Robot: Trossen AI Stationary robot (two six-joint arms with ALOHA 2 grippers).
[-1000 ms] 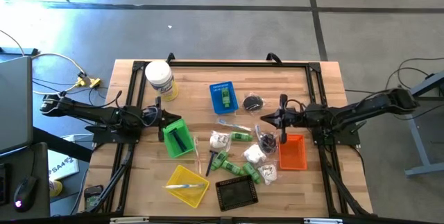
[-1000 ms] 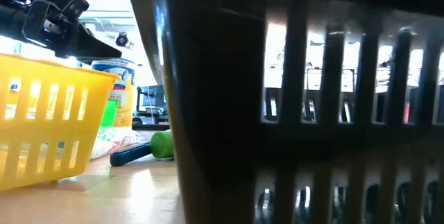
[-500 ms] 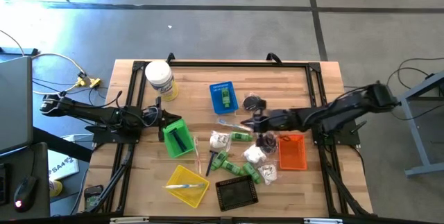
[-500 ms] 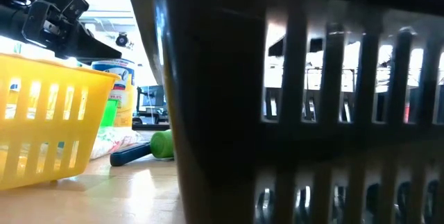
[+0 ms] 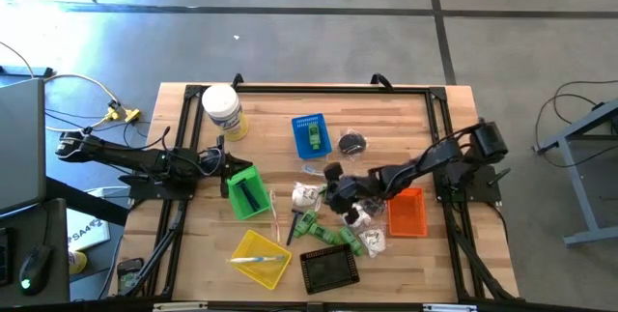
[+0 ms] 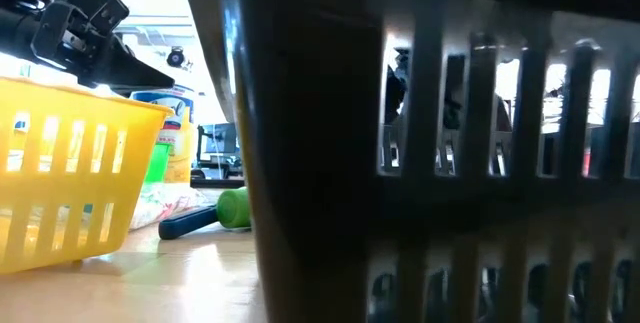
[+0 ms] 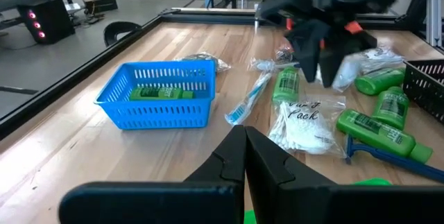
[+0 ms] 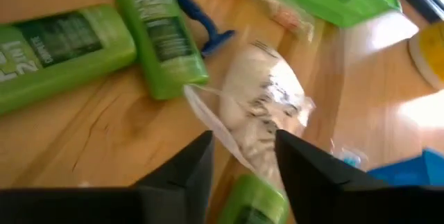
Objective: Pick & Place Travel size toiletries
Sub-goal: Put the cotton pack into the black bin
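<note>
The travel size toiletries lie in a loose pile at mid table: green bottles (image 5: 311, 223), white packets (image 5: 306, 194) and a blue razor (image 7: 378, 149). My right gripper (image 5: 331, 194) hangs open over this pile. In its wrist view the two fingers stand either side of a clear packet of white swabs (image 8: 267, 102), with a green bottle (image 8: 161, 40) beside it. I see no contact. My left gripper (image 5: 224, 167) is shut on nothing, by the green basket (image 5: 246, 193) at the table's left.
The blue basket (image 5: 311, 134) at the far middle holds a green bottle. The orange basket (image 5: 407, 212) is to the right of the pile, the yellow (image 5: 259, 257) and black (image 5: 329, 269) baskets near the front edge. A white jar (image 5: 221, 109) stands far left.
My right gripper has reached from beside the orange basket toward the table's left, and has sunk and rolled. It now hangs over the pile of toiletries. The toiletries have kept their places.
</note>
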